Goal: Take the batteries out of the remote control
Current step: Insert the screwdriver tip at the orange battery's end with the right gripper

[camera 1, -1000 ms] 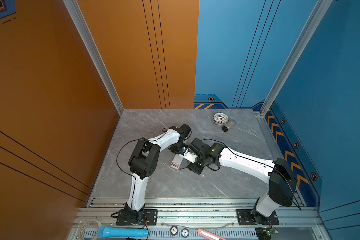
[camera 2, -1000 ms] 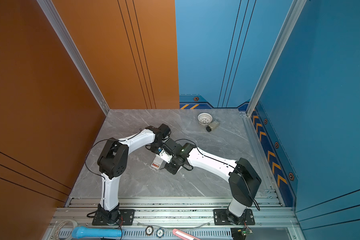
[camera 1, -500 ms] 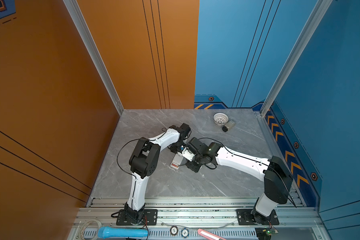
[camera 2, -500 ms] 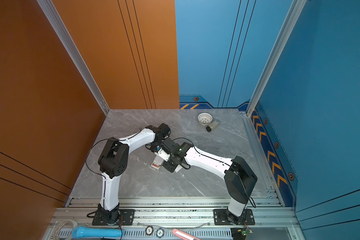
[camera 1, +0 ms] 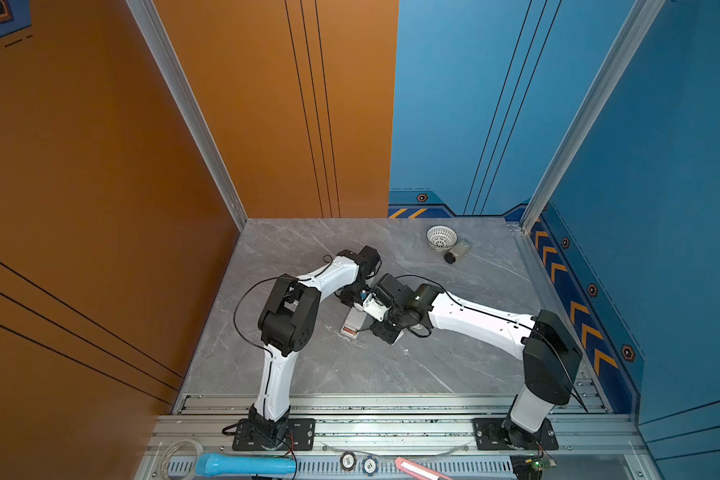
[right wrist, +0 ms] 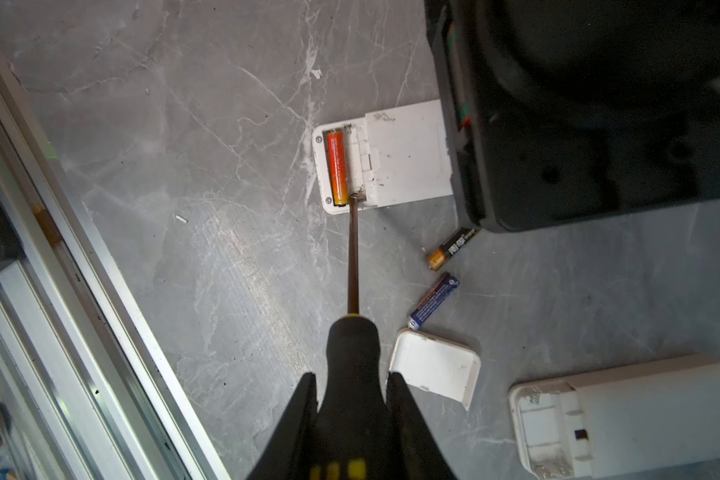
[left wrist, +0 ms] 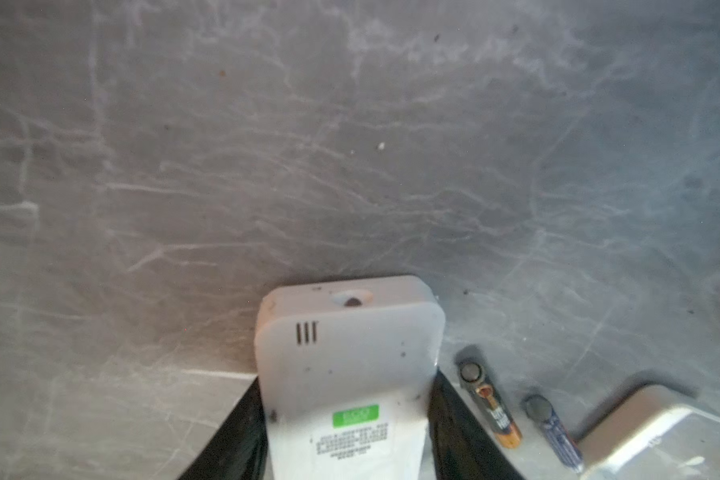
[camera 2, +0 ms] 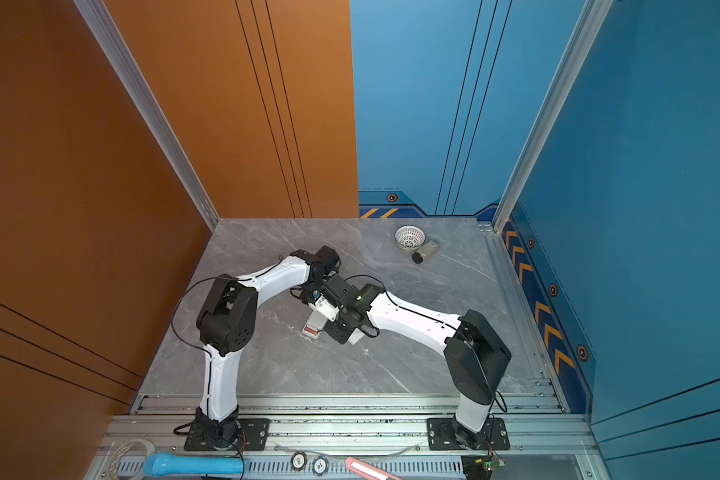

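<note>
The left claw (left wrist: pixel 346 376) is closed on the white remote control (left wrist: pixel 350 340). Its two black fingers press the casing's long sides, and the remote lies back-up on the grey marbled desk (left wrist: pixel 267 166). In both top views the remote (camera 1: pixel 354 322) (camera 2: pixel 314 324) sits near the desk's middle, between the two arms.

The right claw (right wrist: pixel 352 376) is clamped tight on the black-and-yellow handle of a screwdriver (right wrist: pixel 353 257). The shaft reaches out to the remote's open battery compartment. An orange-red battery (right wrist: pixel 336 166) lies in the slot nearest the remote's end, and the screwdriver tip rests at the compartment edge just beside the battery's yellowish end.

Two batteries lie loose on the desk beside the remote. The black-and-gold battery (right wrist: pixel 452 248) (left wrist: pixel 491 409) is partly under the left arm's dark housing. The blue battery (right wrist: pixel 433 301) (left wrist: pixel 555 432) lies next to it, apart from it. Its lower end nearly meets a small white cover (right wrist: pixel 435 368) lying on the desk. Near that cover lies a second white remote (right wrist: pixel 636 415), its compartment open.
</note>
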Controlling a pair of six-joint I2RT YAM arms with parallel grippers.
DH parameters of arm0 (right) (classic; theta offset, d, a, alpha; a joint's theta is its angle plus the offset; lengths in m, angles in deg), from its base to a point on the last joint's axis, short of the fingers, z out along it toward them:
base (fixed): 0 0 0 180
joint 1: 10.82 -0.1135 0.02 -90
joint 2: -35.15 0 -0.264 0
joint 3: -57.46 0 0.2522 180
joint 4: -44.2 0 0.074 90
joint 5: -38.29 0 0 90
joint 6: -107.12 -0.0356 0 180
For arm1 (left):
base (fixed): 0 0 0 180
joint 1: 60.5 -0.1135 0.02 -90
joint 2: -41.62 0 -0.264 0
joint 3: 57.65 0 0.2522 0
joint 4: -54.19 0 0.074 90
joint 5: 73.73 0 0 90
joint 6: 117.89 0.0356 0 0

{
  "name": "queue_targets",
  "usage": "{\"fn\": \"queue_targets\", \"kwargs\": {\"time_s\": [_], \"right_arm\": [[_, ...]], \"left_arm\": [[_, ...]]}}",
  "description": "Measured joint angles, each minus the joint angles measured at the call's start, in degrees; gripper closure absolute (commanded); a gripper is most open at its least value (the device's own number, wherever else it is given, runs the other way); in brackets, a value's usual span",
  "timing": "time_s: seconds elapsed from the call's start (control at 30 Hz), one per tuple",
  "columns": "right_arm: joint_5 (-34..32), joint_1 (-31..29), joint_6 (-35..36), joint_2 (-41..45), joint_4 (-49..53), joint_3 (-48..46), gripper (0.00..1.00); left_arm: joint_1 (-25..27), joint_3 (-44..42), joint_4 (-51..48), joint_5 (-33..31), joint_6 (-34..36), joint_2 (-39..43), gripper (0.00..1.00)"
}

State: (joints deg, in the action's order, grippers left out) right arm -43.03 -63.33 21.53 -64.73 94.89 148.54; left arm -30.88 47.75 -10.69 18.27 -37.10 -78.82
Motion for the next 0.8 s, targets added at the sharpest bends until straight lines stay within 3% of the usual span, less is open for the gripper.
{"fn": "queue_targets", "kwargs": {"time_s": [0.8], "right_arm": [[0.09, 0.0, -0.81, 0.96, 0.57, 0.0, 1.0]], "left_arm": [[-0.48, 0.42, -0.22, 0.44, 0.7, -0.31, 1.0]]}}
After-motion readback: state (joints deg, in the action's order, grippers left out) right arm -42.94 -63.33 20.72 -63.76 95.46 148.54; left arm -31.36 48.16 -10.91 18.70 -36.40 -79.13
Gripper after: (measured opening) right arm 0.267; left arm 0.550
